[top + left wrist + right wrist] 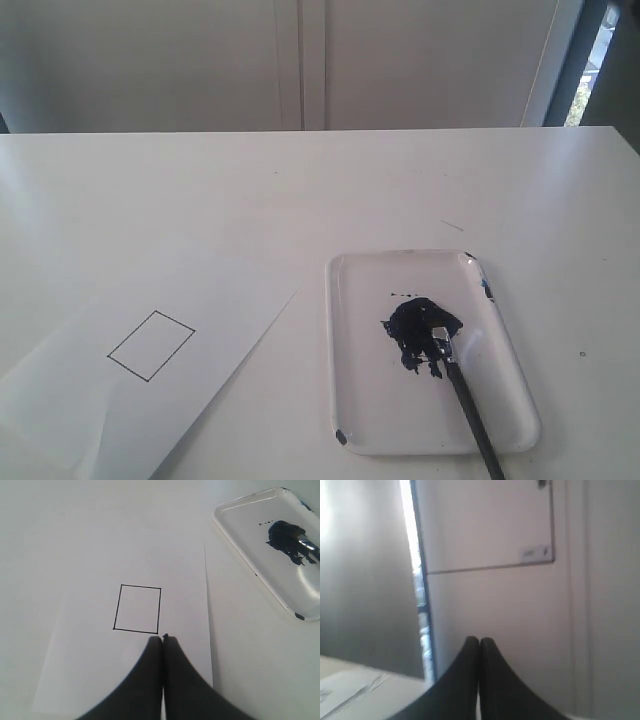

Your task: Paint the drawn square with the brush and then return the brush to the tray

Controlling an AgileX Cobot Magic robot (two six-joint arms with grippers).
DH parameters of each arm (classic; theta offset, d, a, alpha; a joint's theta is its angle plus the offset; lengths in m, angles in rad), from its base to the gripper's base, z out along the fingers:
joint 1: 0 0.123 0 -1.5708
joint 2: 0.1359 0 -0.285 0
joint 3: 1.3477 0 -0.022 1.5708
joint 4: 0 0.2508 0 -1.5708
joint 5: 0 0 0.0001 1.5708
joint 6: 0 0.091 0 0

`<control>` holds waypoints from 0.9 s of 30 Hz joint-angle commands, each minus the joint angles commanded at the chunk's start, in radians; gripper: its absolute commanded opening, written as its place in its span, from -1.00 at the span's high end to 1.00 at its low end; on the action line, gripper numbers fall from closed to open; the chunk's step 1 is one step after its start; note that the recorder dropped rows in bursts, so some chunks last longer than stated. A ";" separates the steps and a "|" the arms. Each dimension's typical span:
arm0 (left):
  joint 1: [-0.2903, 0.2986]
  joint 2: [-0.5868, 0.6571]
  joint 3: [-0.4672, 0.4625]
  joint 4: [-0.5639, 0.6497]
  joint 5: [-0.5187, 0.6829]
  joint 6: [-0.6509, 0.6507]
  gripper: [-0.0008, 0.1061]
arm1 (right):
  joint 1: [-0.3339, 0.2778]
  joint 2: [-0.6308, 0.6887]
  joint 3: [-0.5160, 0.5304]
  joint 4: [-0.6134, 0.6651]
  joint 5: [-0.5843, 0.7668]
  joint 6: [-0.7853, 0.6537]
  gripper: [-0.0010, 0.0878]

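The drawn square [151, 345] [138, 608] is a thin black outline on a white paper sheet [120, 400] at the front left, its inside still white. The brush [466, 405] lies in the white glossy tray [345, 350] [250, 555], bristles in the dark blue paint blot [420, 330] [287, 537], black handle running off the tray's near rim. My left gripper [162, 639] is shut with nothing in it, hanging over the paper just short of the square. My right gripper [480, 640] is shut and empty, facing a wall. Neither gripper shows in the exterior view.
The white table [320, 190] runs back to a pale wall with panels. A window strip [590, 60] shows at the far right. The paper's right edge [207, 610] lies a short way from the tray.
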 joint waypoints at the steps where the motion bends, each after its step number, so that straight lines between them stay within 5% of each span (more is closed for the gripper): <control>1: 0.000 0.000 0.000 0.000 0.000 0.000 0.99 | 0.000 -0.010 0.000 0.045 0.073 -0.089 0.98; 4: 0.000 0.000 0.000 0.000 -0.003 0.000 0.99 | 0.000 -0.078 0.000 0.315 0.505 -0.370 0.98; 6: 0.000 0.000 0.000 0.000 -0.001 0.000 0.99 | 0.000 -0.124 0.000 0.334 0.771 -0.395 0.98; 8: 0.000 0.000 0.000 0.000 -0.001 0.000 0.99 | 0.002 -0.166 0.000 0.424 0.955 -0.466 0.98; 11: 0.000 0.000 0.000 0.000 -0.001 0.000 0.99 | 0.002 -0.185 0.000 0.783 1.174 -0.807 0.98; 14: 0.000 0.000 0.000 0.000 -0.001 0.000 0.99 | 0.002 -0.185 0.000 0.938 1.262 -0.960 0.98; 27: 0.000 0.000 0.000 0.000 -0.001 0.000 0.99 | 0.002 -0.157 0.014 0.966 1.438 -0.961 0.98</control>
